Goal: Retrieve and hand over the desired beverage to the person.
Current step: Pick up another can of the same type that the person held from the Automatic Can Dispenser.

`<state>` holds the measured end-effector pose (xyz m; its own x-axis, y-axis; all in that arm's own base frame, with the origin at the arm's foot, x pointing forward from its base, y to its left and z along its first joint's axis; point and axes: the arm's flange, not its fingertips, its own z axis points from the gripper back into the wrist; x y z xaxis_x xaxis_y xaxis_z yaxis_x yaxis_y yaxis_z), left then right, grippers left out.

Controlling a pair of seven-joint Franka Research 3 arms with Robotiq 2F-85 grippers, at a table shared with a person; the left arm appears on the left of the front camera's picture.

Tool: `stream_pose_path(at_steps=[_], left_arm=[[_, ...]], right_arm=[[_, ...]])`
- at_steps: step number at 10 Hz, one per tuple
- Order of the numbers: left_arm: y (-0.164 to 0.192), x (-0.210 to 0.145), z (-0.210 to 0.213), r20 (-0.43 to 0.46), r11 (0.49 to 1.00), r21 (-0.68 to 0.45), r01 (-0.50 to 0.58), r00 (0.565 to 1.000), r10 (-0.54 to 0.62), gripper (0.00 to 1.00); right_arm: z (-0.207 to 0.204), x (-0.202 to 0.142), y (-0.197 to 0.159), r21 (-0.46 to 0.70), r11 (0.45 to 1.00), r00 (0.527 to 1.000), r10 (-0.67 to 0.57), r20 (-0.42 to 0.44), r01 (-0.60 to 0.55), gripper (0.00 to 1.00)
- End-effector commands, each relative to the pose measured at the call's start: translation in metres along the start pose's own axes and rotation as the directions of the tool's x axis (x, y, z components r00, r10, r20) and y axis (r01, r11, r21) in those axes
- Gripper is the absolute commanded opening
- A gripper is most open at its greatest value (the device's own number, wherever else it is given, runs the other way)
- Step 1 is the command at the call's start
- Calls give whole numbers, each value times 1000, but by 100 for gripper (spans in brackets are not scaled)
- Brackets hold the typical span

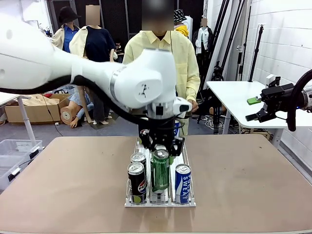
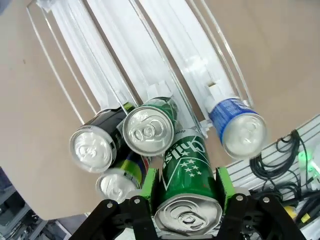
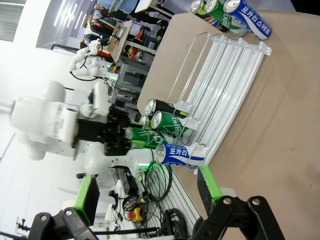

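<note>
- My left gripper (image 1: pixel 160 152) is clamped on the green can (image 1: pixel 160 170), at the rack's (image 1: pixel 187 195) near end, middle lane.
- I'd lift straight, clearing neighbouring cans, then reach toward the person (image 1: pixel 183 58).
- My right gripper (image 3: pixel 145 200) idles, jaws wide, holding nothing.

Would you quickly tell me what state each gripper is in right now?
Left gripper: closed on the green aluminium soda can, above the clear plastic can rack.
Right gripper: open, holding nothing.
</note>
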<state>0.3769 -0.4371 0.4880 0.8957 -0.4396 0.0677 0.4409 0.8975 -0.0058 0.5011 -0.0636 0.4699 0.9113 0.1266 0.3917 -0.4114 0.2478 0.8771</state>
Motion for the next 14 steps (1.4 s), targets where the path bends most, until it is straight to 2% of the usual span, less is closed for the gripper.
stream_pose_path(at_steps=[1, 4, 6, 8, 10, 11, 14], left_arm=[[0, 1, 39, 23, 1000, 17, 1, 1000, -1, 30], [7, -11, 92, 37, 998, 55, 7, 999, -9, 30], [31, -28, 119, 69, 998, 65, -6, 998, 2, 30], [63, -64, 147, 101, 998, 61, -9, 995, 3, 30], [96, -88, 157, 110, 996, 81, -29, 994, 20, 30], [115, -95, 154, 121, 997, 78, -5, 993, -4, 30], [170, -99, 142, 125, 1000, 20, -1, 992, -2, 30]], right_arm=[[0, 0, 1, 4, 1000, 1000, -1, -1, 1, 100], [0, 0, 1, 4, 1000, 1000, -1, -1, 1, 100], [0, 0, 1, 4, 1000, 1000, -1, -1, 1, 100], [0, 0, 1, 4, 1000, 1000, -1, -1, 1, 100], [0, 0, 1, 4, 1000, 1000, -1, -1, 1, 100], [0, 0, 1, 4, 1000, 1000, -1, -1, 1, 100], [0, 0, 1, 4, 1000, 1000, -1, -1, 1, 100]])
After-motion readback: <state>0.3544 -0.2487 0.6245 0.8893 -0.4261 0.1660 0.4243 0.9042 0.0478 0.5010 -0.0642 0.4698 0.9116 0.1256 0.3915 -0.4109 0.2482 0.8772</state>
